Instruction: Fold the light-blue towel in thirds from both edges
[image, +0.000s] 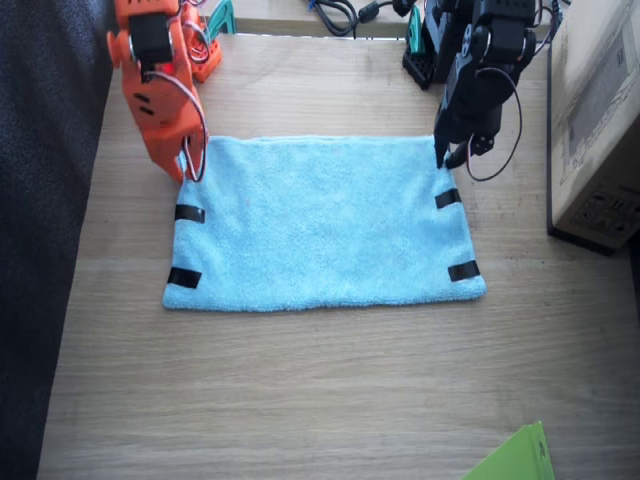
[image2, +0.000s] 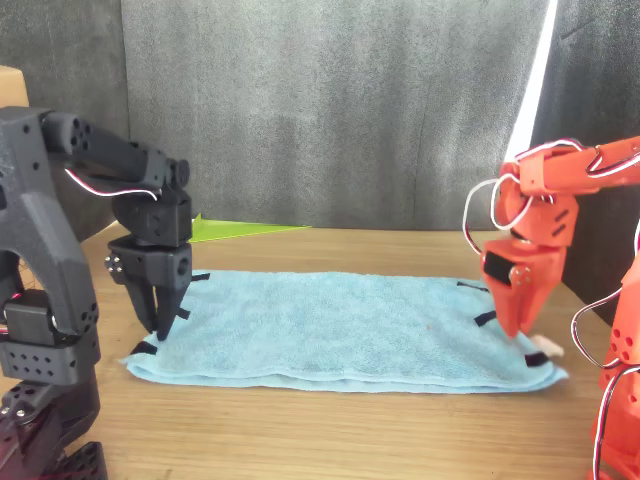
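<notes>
The light-blue towel (image: 320, 225) lies spread flat on the wooden table, with black tape strips showing on both short edges (image: 185, 245) (image: 455, 235). My right gripper (image: 192, 160), orange, points straight down onto the towel's far corner on its side. Its jaws look like one narrow wedge (image2: 515, 322), and the tips are hidden against the cloth. A small white tag (image2: 545, 347) sticks out beside them. My left gripper (image: 448, 157), black, points down at the opposite far corner. Its fingers converge at the towel's edge (image2: 160, 328). I cannot see whether either one pinches the cloth.
A cardboard box (image: 600, 120) stands beside the towel on the left arm's side. A bright green sheet corner (image: 515, 458) pokes in at the near table edge. Cables (image: 335, 15) lie behind the arms, and a dark curtain (image2: 330, 110) hangs behind the table.
</notes>
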